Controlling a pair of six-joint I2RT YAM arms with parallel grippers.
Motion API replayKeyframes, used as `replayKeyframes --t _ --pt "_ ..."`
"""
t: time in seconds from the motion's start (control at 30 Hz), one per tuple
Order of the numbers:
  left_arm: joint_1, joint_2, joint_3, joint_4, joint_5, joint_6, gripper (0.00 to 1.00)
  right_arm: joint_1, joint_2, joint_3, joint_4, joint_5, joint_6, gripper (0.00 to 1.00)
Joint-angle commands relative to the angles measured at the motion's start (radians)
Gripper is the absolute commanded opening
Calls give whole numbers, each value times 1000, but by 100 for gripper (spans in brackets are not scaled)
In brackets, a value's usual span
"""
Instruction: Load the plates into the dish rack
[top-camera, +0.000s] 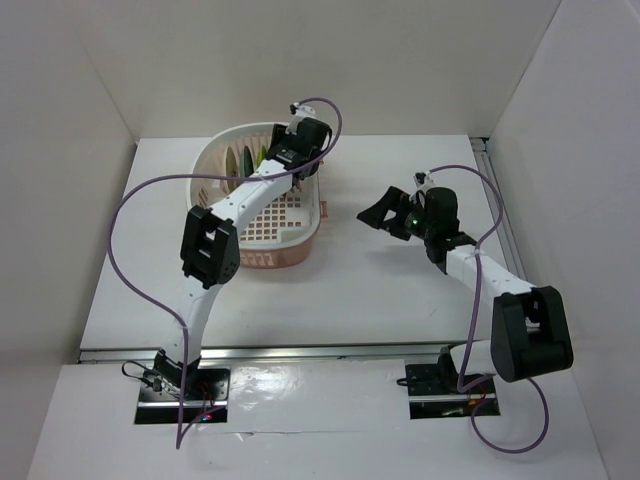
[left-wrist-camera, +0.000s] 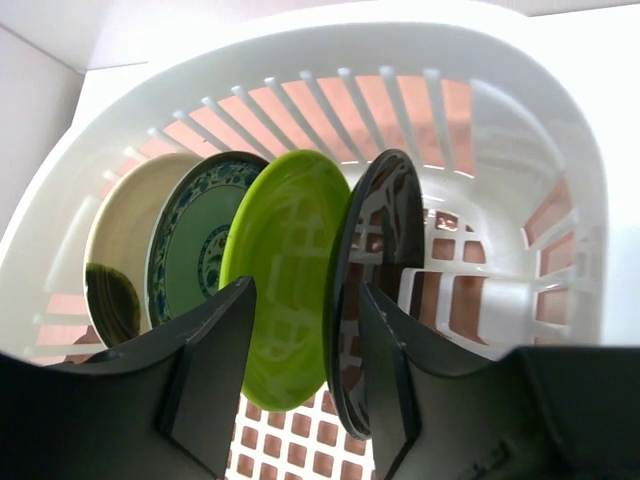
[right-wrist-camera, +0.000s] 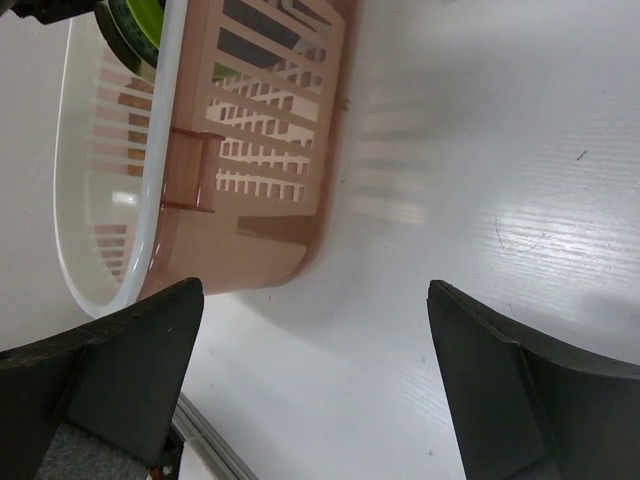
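Dish rack, pale pink, is sitting left of centre on the tabletop and is holding all four plates on edge, listed from the left: cream plate, patterned plate, lime green plate, black plate. Left gripper is reaching into the rack with jaws parted, straddling the black plate's edge without clamping it; the lime green plate is standing just beside its left-hand finger. Judged risk: on lifting out, a finger may be catching a rim and tipping one plate against its neighbour. Right gripper is hovering over the tabletop beside the rack, jaws wide, holding nothing.
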Motion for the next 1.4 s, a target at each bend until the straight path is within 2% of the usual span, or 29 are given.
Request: replayKeyframes --t 0.0,0.07,0.13,0.2,0.23,0.27,0.33,0.37,0.47,0.5,0.6,0.67,0.77,0.83,1.03,1.17,1.37 --pt "4 -60 47 4 47 -21 59 5 7 37 41 -10 2 100" --pt "4 -87 58 -5 66 -21 61 5 7 37 32 -1 2 100" --pt "4 -125 58 -29 104 -31 67 5 7 63 -9 11 -38 100" --pt "4 -165 58 -57 146 -31 94 5 19 154 -99 74 -114 100" --pt "4 -215 27 -57 146 -31 100 5 19 236 -199 109 -138 100" --pt "-8 -275 -14 -66 146 -41 100 5 31 282 -286 176 -182 100" --pt "-8 -307 -36 -95 156 -65 100 5 47 377 -328 238 -225 100" --pt "-8 -377 -86 -108 157 -76 100 5 56 480 -409 265 -242 100" --pt "-8 -479 -174 -166 212 -104 100 14 120 649 -599 359 -299 100" --pt "-8 -535 -189 -178 221 -104 100 14 131 741 -638 382 -316 100" --pt "15 -617 -275 -166 249 -64 100 25 143 854 -732 430 -376 100" --pt "77 -694 -324 -148 264 -70 100 25 134 896 -778 474 -389 100" --pt "200 -783 -346 -183 371 -155 100 34 134 1008 -842 532 -399 100" --pt "230 -832 -366 -210 353 -168 100 34 134 1092 -904 621 -411 100" --pt "333 -1085 -464 -235 256 -231 100 34 45 1104 -925 790 -388 100" --pt "342 -1169 -452 -340 137 -313 100 43 21 1056 -944 879 -318 100" --pt "342 -1229 -487 -381 48 -369 100 53 1 1077 -977 1016 -276 100"
